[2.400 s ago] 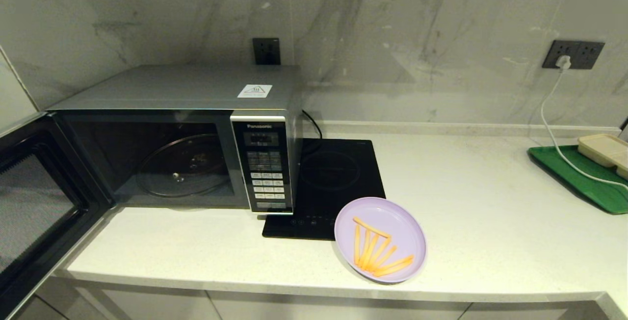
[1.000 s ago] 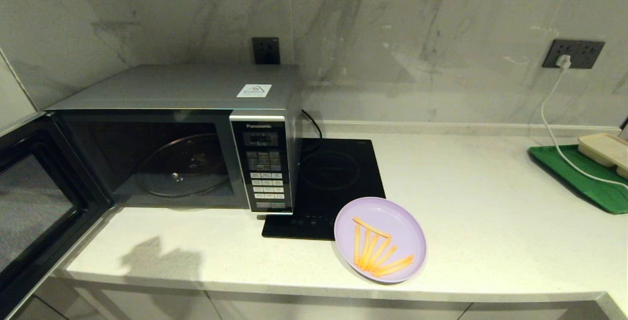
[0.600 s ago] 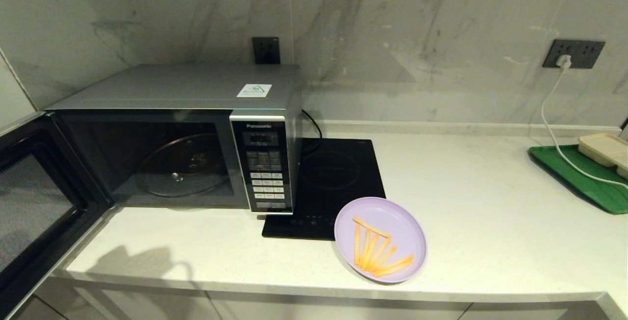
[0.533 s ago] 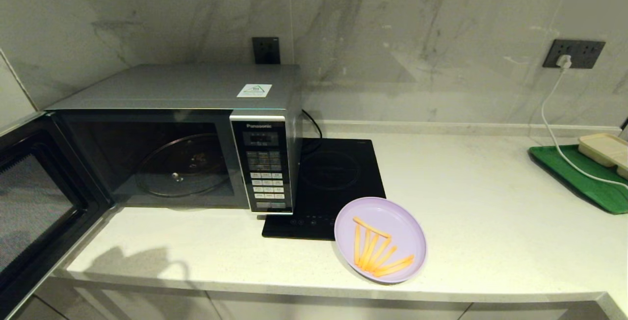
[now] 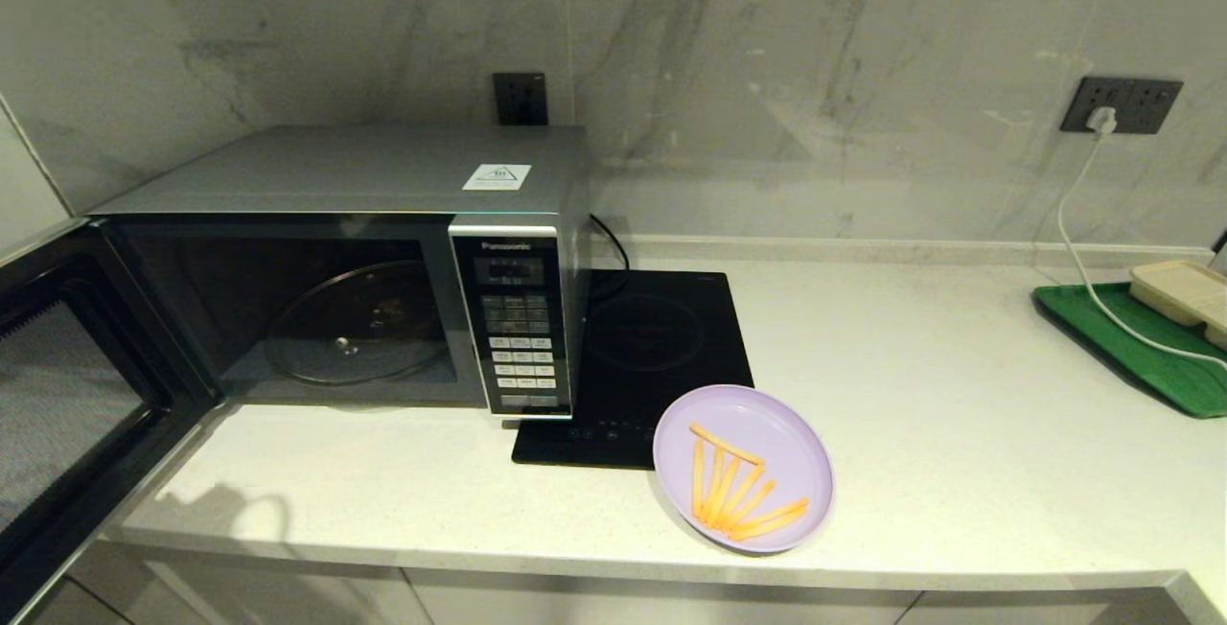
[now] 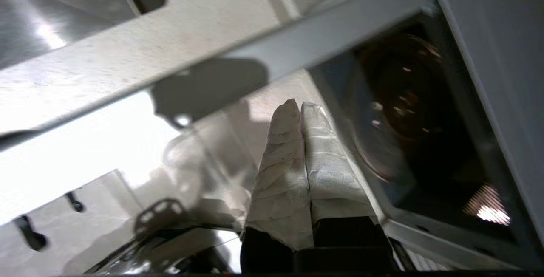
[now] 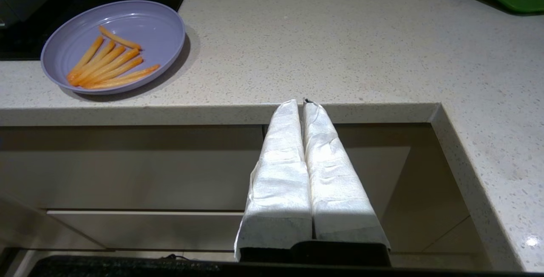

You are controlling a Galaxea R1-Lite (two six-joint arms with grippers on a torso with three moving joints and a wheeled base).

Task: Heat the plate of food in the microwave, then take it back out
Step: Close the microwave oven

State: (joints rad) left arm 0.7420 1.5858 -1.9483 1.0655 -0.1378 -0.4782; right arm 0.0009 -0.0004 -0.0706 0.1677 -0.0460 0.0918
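Shadow movement is the only change: in the head view, the dark arm-shaped shadow on the countertop (image 5: 959, 414) in front of the microwave (image 5: 345, 266) has slid toward the left front edge and shrunk, compared with a second ago, which suggests the left arm is moving away above the counter; nothing else has shifted. The microwave door (image 5: 67, 395) stands swung fully open to the left, exposing the glass turntable (image 5: 359, 323), which carries nothing. The plate of food (image 5: 743, 467) rests on the countertop near the front edge, its back-left rim overlapping the corner of the black induction cooktop (image 5: 652, 366); the fries (image 5: 733, 491) lie on it undisturbed. A green tray (image 5: 1131, 347) with a beige container (image 5: 1184, 294) sits far right. Neither arm appears in this view. In the left wrist view, the left gripper (image 6: 299, 109) has its two cloth-wrapped fingers pressed together, holding nothing, with the open microwave cavity and turntable beyond it. In the right wrist view, the right gripper (image 7: 301, 103) likewise has its fingers closed together and empty; it hangs above counter level, just off the front edge, with the plate of food (image 7: 114, 45) well apart on the surface. Assessment: door opening appears complete, loading has not begun, and the plate is the next thing to be grasped.
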